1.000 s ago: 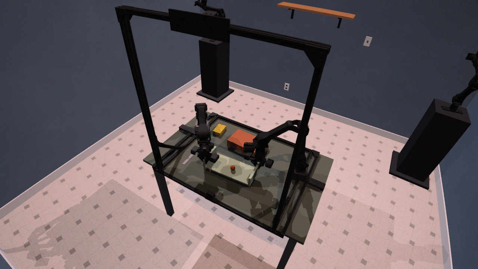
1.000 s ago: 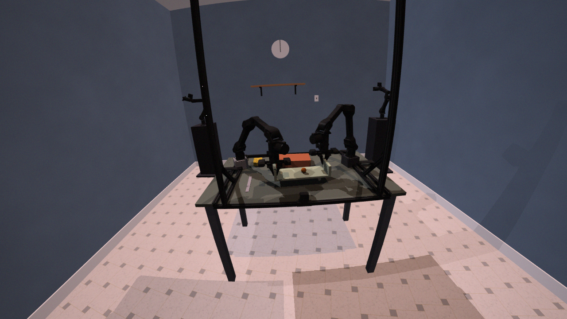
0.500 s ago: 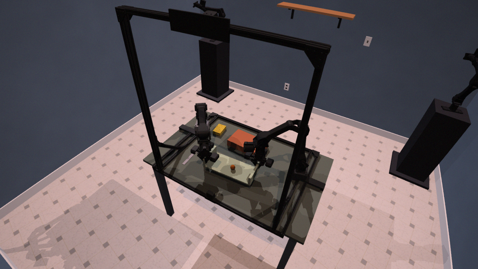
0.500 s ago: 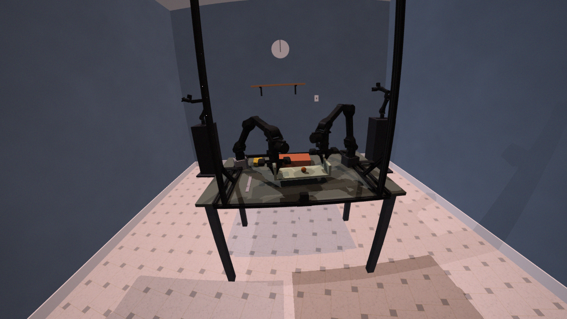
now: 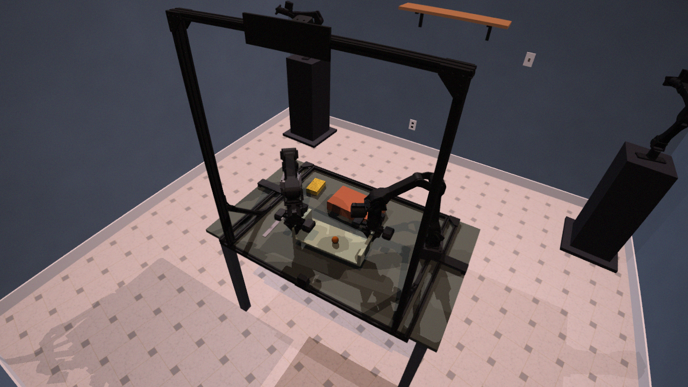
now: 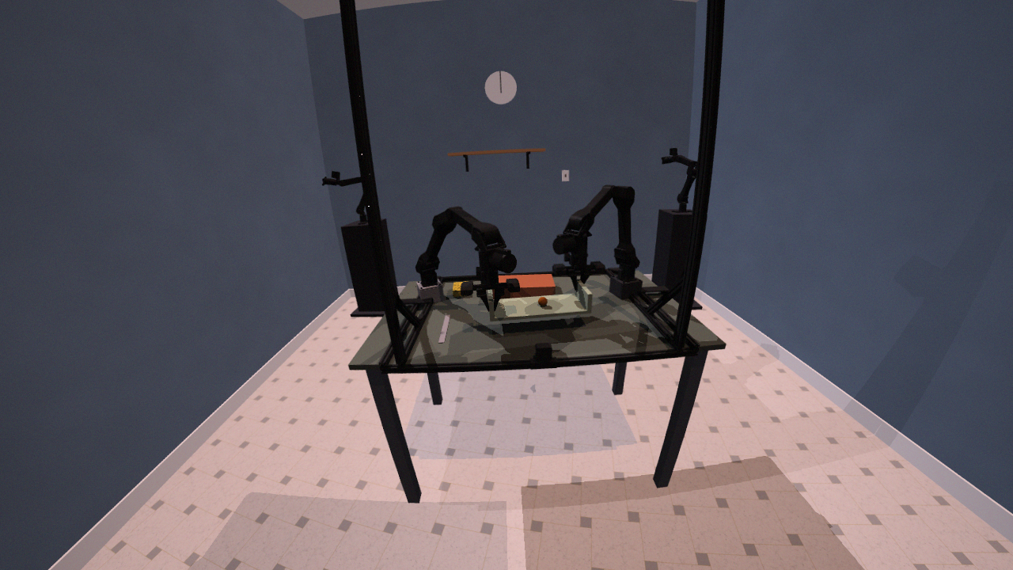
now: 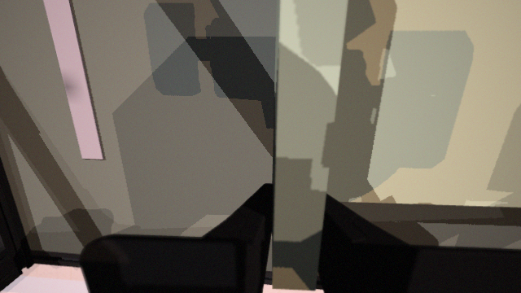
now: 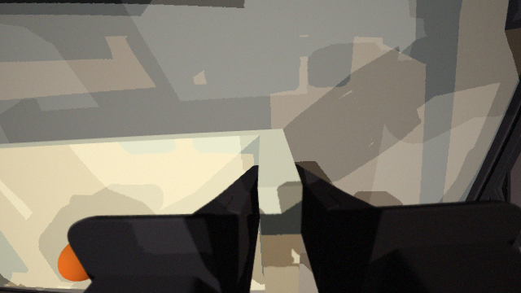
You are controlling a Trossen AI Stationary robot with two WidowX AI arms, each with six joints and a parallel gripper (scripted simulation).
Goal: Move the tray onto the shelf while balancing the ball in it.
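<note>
Two grippers are sharing one load. The left gripper (image 5: pixel 294 230) (image 6: pixel 491 305) (image 7: pixel 288 192) is clamping the left end wall of the tray (image 5: pixel 346 246) (image 6: pixel 517 309) (image 7: pixel 301 142) (image 8: pixel 183 163), its fingers narrow around it; the right gripper (image 5: pixel 371 233) (image 6: pixel 582 283) (image 8: pixel 274 172) is gripping the opposite end wall likewise. The tray is apparently hovering just above the table (image 5: pixel 461 240) (image 6: pixel 368 352), dark shadow showing beneath. Reason for the end grips, presumably: keeping both ends level and the fingers off the orange ball (image 5: pixel 335 239) (image 6: pixel 542 301) (image 8: pixel 69 264), which is resting near mid-tray, apart from both walls.

Surroundings: a red-orange block (image 5: pixel 344 198) (image 6: pixel 527 283), probably serving as the shelf, is sitting on the far side, partly hidden by the right arm. A yellow block (image 5: pixel 316 185) (image 6: pixel 458 289) is lying left of it; a pale strip (image 5: pixel 273 228) (image 6: pixel 444 329) (image 7: pixel 77 94) is lying left of the tray. Neither is obviously blocking a far-going path, but the block's near edge is standing in the way of a low approach. Next, likely: raising both ends evenly, since any tilt risks rolling the ball.

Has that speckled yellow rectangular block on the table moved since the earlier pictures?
No. In the top view, the speckled yellow rectangular block keeps its place beside the orange-red box.
</note>
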